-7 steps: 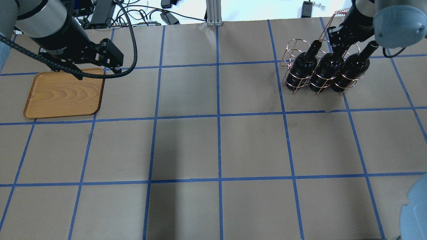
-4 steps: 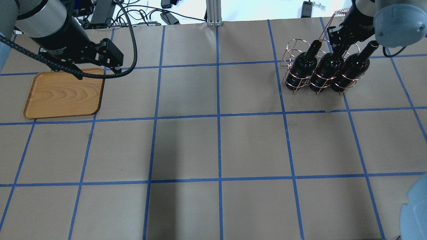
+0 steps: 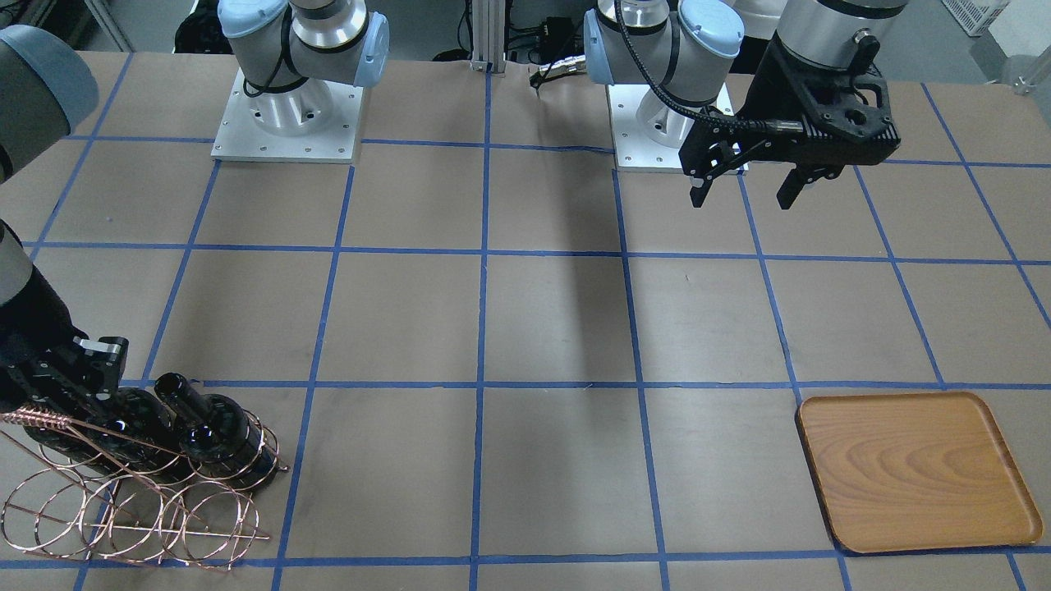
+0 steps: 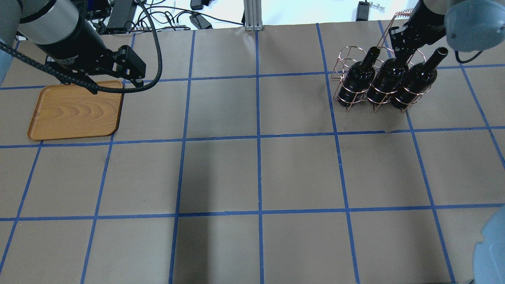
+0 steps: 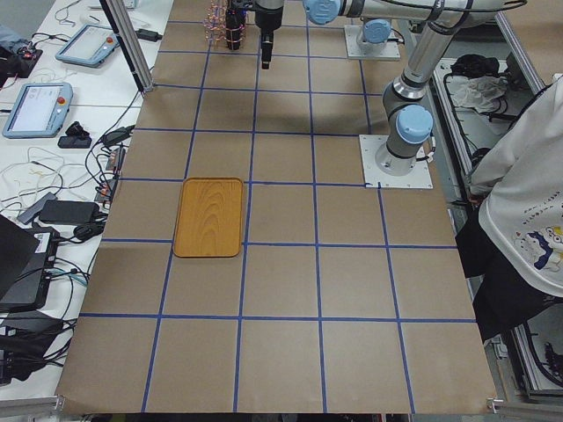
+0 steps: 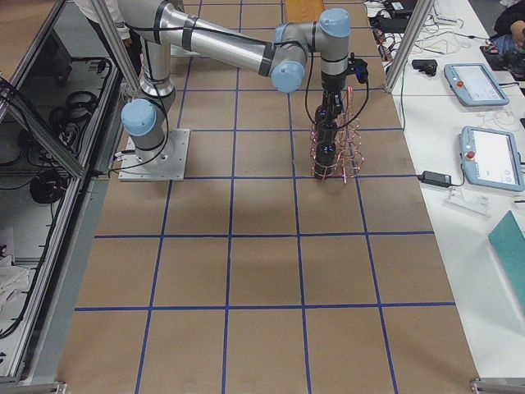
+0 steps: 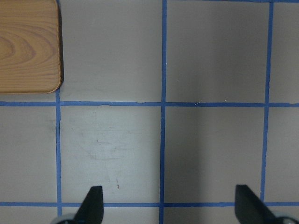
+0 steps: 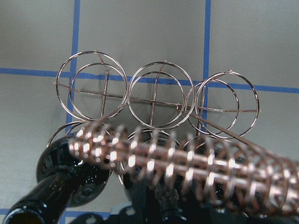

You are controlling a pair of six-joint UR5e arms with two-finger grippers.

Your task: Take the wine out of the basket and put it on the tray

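Three black wine bottles stand in the copper wire basket (image 4: 342, 59) at the far right of the table. My right gripper (image 4: 400, 49) is down over the neck of the middle bottle (image 4: 384, 81), behind the basket's twisted handle (image 8: 187, 163), and looks shut on it; the neck itself is hidden. The left bottle (image 4: 357, 77) and the right bottle (image 4: 416, 81) stand free. The wooden tray (image 4: 75, 112) lies empty at the far left. My left gripper (image 3: 743, 197) hangs open and empty above the table near the tray; its fingertips (image 7: 93, 203) are wide apart.
Blue tape divides the brown table into squares. Both robot bases (image 3: 287, 115) stand at the near edge. Cables and power bricks (image 4: 118, 15) lie beyond the far edge. An aluminium post (image 4: 252, 15) stands at the far middle. An operator (image 5: 528, 202) sits beside the table.
My right gripper and arm have shifted slightly toward the far edge at the middle bottle's neck. The bottles and basket have barely moved. The left arm has not moved.
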